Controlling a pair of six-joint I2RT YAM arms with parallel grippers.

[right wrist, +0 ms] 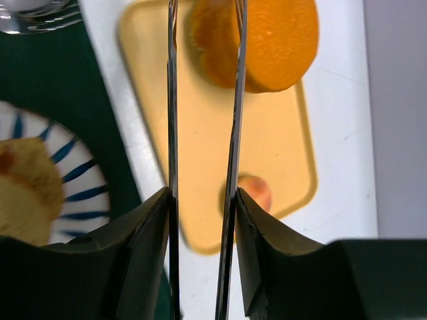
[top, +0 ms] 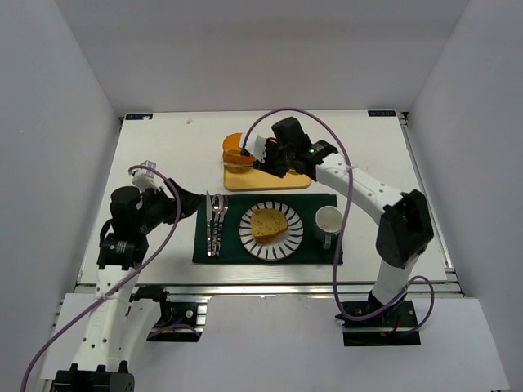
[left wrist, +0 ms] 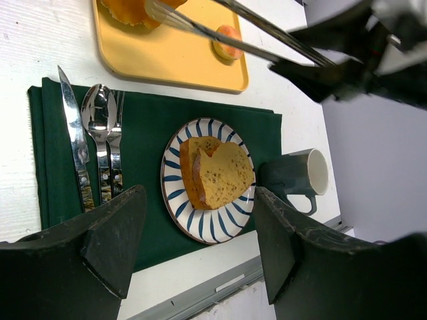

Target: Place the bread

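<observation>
Orange piece (right wrist: 273, 40) between tongs (right wrist: 172, 100) tight in right claw (right wrist: 200, 200) — right-wrist view only — left claw (left wrist: 200, 200) agape.

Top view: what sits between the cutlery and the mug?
The striped plate, carrying bread, on the green placemat. The top external view shows it, cutlery at its left and mug at its right.

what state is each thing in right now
left gripper: open, empty
right gripper: shut on tongs
tongs: tips either side of the orange piece
orange piece: at the tray's end, between the tongs
bread: flat on the plate
mug: upright, looks empty
cutlery: side by side on the mat
</observation>
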